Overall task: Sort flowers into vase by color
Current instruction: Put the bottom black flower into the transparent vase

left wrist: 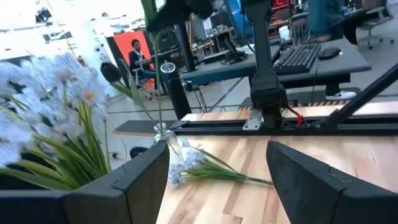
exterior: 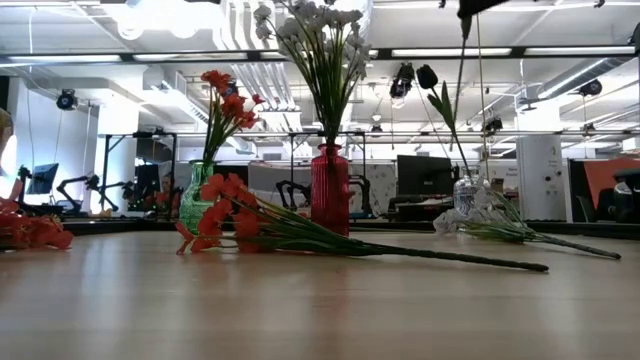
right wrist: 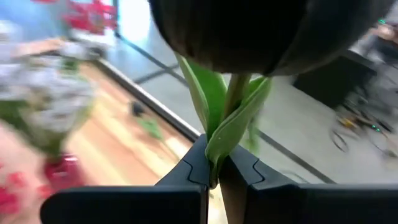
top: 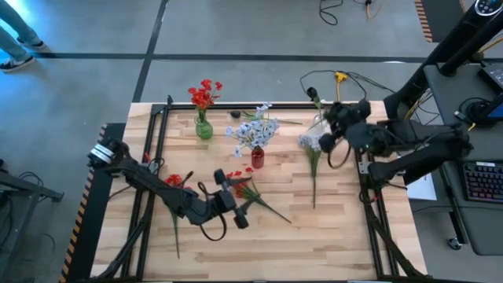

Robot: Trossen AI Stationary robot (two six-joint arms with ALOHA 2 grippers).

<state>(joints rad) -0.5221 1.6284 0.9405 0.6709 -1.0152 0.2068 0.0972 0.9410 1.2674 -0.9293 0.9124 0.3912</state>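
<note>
My right gripper [right wrist: 214,169] is up over the table's far right [top: 328,118] and is shut on a dark-bud flower [right wrist: 267,31]. That flower's stalk [exterior: 478,100] runs down to a small clear vase [exterior: 465,195], where another dark bud [exterior: 427,77] stands. Red blooms [top: 204,94] stand in a green vase [top: 203,128]; pale blue-white blooms [top: 255,130] stand in a red vase [top: 257,157]. My left gripper [top: 238,203] is open, high above a red stem [top: 244,187] lying flat on the table. A pale stem [top: 313,149] lies at the right. My right gripper pinches the dark-bud flower between its two fingers [right wrist: 186,171], on the stalk and leaves just under the bud [right wrist: 219,146]. The flower stays upright, and its stalk hangs below the fingers toward the clear vase. Whether its lower end is inside the vase I cannot tell.
Another red stem [top: 174,182] lies on the table's left, partly under my left arm. A small dark piece [top: 235,115] lies near the far edge. Bare wood [top: 314,244] spreads along the near side. Cables and desks stand beyond the far and right edges.
</note>
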